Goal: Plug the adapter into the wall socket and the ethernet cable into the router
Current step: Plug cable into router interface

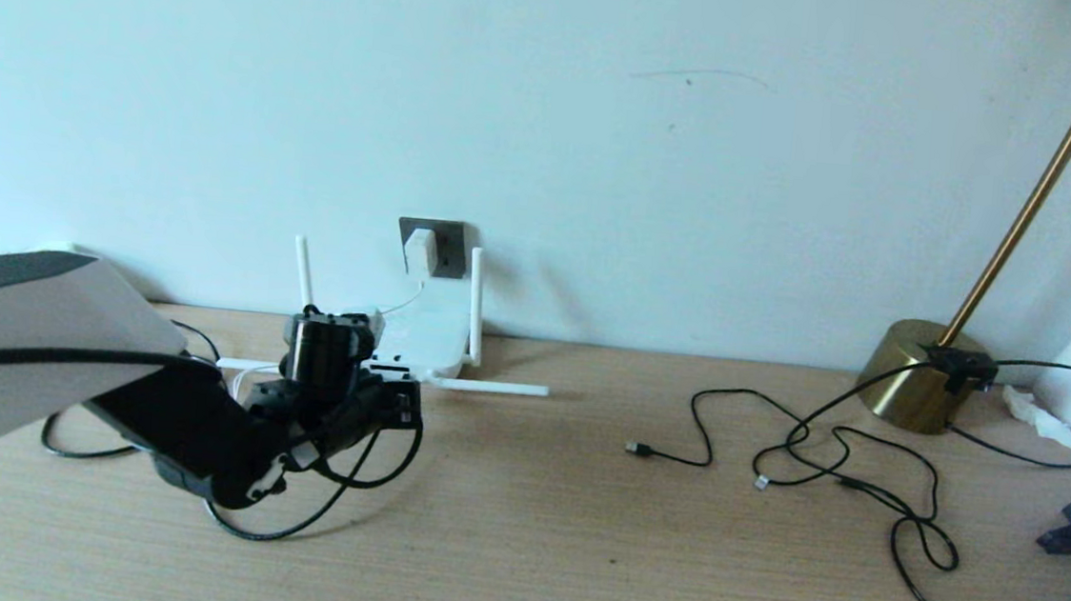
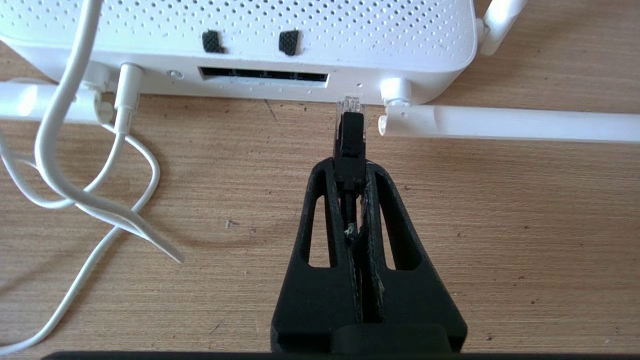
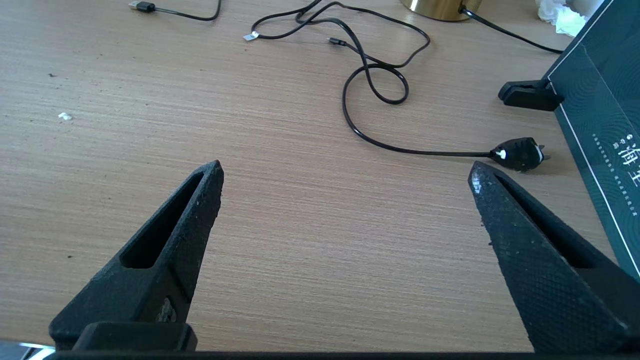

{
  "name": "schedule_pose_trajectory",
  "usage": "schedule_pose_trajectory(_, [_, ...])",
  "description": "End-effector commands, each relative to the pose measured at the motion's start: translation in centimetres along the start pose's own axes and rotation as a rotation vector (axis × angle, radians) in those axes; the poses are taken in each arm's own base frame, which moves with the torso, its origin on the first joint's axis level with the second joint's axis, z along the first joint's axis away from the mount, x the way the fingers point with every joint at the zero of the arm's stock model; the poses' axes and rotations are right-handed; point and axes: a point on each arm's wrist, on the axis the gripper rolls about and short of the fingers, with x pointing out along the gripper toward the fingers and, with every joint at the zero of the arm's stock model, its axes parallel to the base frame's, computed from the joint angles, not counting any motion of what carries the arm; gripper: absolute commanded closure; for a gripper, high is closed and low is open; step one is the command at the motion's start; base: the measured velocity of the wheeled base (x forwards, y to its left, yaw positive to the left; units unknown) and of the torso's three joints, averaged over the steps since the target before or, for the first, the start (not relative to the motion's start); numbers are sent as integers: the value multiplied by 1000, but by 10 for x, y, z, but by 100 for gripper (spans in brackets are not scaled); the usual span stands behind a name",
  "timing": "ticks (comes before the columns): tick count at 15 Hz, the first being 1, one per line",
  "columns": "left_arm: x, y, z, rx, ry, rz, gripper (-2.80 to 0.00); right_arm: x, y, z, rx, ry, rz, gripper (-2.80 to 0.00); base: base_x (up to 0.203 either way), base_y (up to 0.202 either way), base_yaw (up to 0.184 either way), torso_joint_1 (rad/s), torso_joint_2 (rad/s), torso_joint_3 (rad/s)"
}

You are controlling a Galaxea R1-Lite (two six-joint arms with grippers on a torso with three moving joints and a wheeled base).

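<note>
Left hand (image 2: 350, 165): pressed together on the ethernet cable (image 2: 348, 145), pinching the black boot just behind the clear tip, low over the worktop (image 2: 500, 240).
Plug position: straight ahead of the hand, the clear tip is close to the router (image 2: 350, 45) edge, but it faces bare casing just beside the port slot (image 2: 263, 76), between that slot and an antenna hinge (image 2: 396, 91).
Handling, cable: likely light, with a stiff small plug and a springy cord behind it that trails under the arm and may tug the tip off line.
Where to hold: the boot is the sensible spot; the clear tip and its latch look fragile and should stay free.
Handling, router: probably light and hollow, so a push could slide it toward the wall.
Adapter (image 1: 421, 251): seated in the wall socket (image 1: 450, 236), beyond the hand and above the router; that half looks done.
Edges near the hand: a folded-down antenna (image 2: 505, 124) lies just beside the plug on one flank; the white cord (image 2: 90, 200) loops well off the other flank.
Open room: bare wood behind and under the hand; sideways travel toward the slot looks free.
Right hand (image 3: 345, 172): spread wide, empty, hovering over open worktop with thin black cables (image 3: 375, 80) lying ahead of it.
</note>
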Motion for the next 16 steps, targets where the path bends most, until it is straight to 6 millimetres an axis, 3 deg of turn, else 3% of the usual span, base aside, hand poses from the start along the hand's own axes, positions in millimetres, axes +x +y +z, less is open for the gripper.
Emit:
schedule_pose_trajectory(1, [2, 1, -1, -12, -1, 4, 0, 0, 0, 0, -1, 2, 1, -280, 0, 0, 0, 0, 0, 0])
schedule_pose_trajectory(16, [10, 11, -3, -29, 7, 29, 0, 0, 0, 0, -1, 2, 1, -280, 0, 0, 0, 0, 0, 0])
